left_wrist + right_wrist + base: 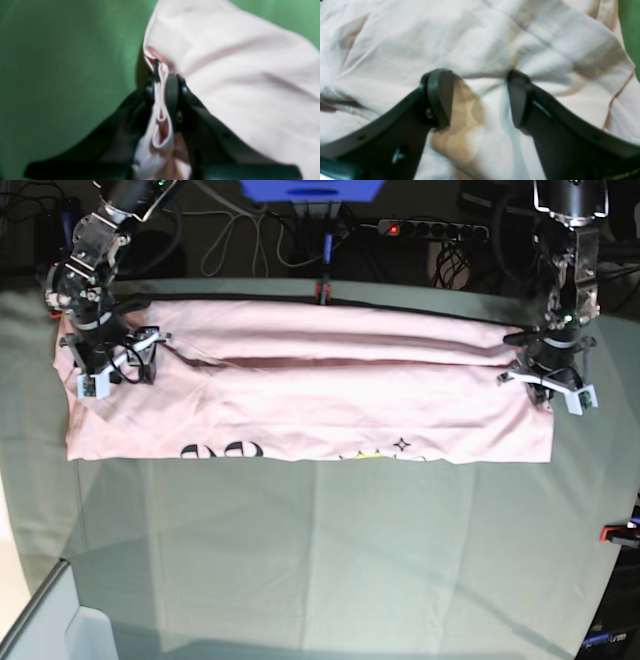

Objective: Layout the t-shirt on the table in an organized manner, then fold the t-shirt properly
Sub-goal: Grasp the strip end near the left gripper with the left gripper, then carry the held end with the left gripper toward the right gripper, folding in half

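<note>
The pale pink t-shirt [320, 400] lies as a long folded band across the far part of the table [350, 550], with black lettering [220, 450] and a yellow print [365, 455] at its near edge. My left gripper [163, 90] is shut on a bunched, layered edge of the shirt [250, 75] at its right end in the base view [545, 380]. My right gripper [478, 100] is open, its fingers [440, 97] resting on the wrinkled shirt cloth [395, 50] at the left end in the base view [105, 365].
A red clamp [322, 288] sits at the table's far edge and another [620, 532] at the right edge. Cables and a power strip [430, 227] lie behind the table. A pale bin [90, 630] stands at the front left corner.
</note>
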Motion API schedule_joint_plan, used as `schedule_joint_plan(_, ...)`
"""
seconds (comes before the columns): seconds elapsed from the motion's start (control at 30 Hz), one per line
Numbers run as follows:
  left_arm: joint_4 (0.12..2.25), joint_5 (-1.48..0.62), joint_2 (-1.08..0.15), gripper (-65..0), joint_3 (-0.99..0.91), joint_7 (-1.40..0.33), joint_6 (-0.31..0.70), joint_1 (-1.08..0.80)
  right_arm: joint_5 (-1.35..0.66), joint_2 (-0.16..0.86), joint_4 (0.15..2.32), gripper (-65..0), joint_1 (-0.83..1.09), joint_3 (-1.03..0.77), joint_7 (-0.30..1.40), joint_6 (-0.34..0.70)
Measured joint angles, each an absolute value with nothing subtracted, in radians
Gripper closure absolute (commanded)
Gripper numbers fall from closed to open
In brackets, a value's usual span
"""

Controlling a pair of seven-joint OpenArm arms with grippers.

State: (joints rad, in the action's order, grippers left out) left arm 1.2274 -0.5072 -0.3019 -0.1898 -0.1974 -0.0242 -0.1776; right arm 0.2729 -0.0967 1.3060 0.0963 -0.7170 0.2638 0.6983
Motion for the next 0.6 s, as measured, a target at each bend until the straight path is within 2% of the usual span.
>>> schedule_joint_plan(0.23,1.457,-0.505,-0.249,0.0,-0.133,-0.190,-0.028,-0.259,0.274,-0.097,1.305,-35.5,0.095,-0.717,0.265,0.698)
schedule_joint_plan(0.6,1.488,-0.505,-0.235,0.0,0.316,-0.197,-0.035,-0.212,0.273,-0.097,1.304,-35.5,0.095,-0.717,0.263,0.699)
